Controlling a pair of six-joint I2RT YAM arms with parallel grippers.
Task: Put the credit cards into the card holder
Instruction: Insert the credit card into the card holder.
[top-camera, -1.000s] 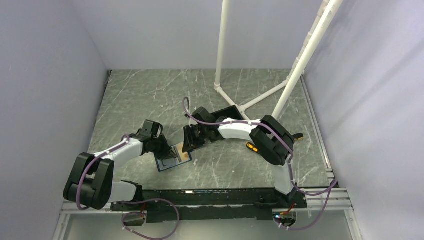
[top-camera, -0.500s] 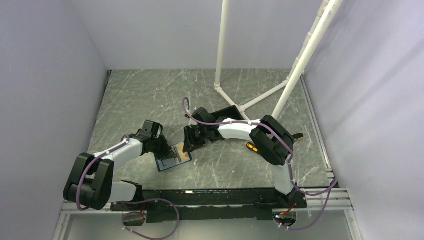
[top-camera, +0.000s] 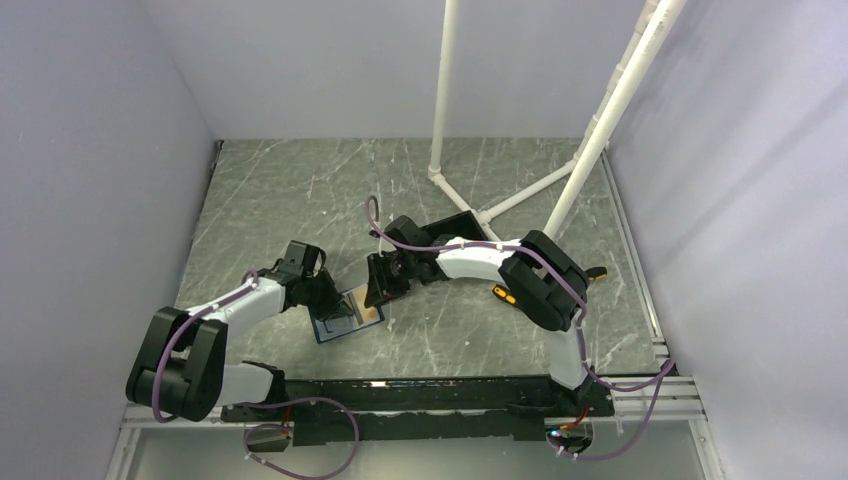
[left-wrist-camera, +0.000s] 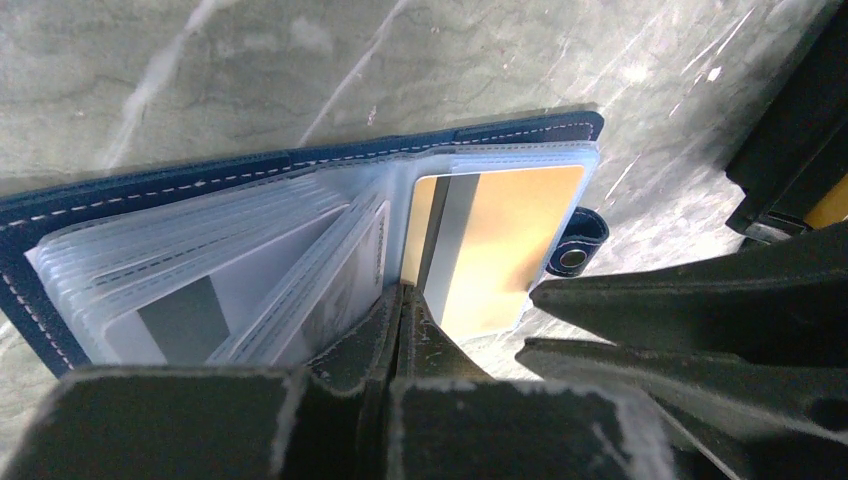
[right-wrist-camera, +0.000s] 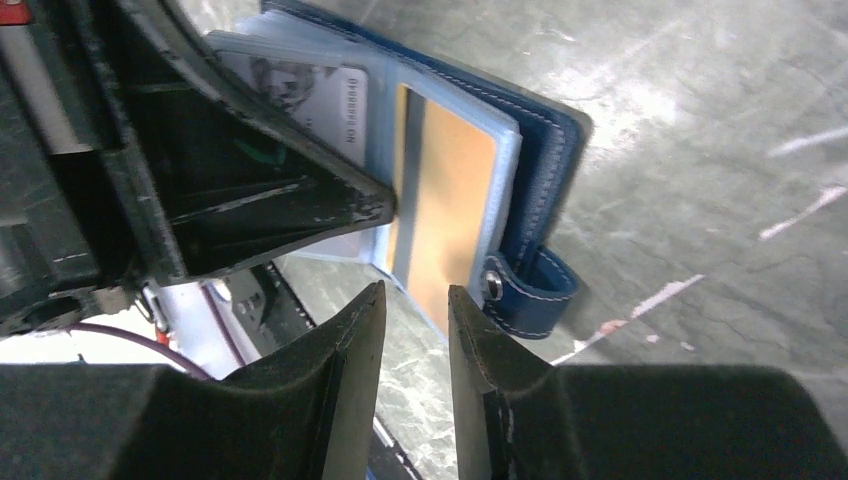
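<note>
The card holder (top-camera: 348, 316) lies open on the table, dark blue with clear sleeves (left-wrist-camera: 300, 240). An orange-gold credit card (left-wrist-camera: 505, 235) (right-wrist-camera: 450, 195) sits in the right sleeve, its near edge sticking out. A whitish card with a grey stripe (left-wrist-camera: 185, 315) is in a left sleeve, and a printed card (right-wrist-camera: 315, 100) shows beside the fold. My left gripper (left-wrist-camera: 402, 295) (top-camera: 336, 304) is shut, its tip pressing on the holder's centre fold. My right gripper (right-wrist-camera: 415, 295) (top-camera: 378, 292) stands open just short of the orange card's protruding edge, with the card's near corner showing between its fingers.
A black open box (top-camera: 455, 228) stands behind the right arm. An orange-handled screwdriver (top-camera: 503, 294) lies under that arm's elbow. White pipe legs (top-camera: 470, 200) stand on the table at the back. The holder's snap strap (right-wrist-camera: 530, 285) curls out at its right edge.
</note>
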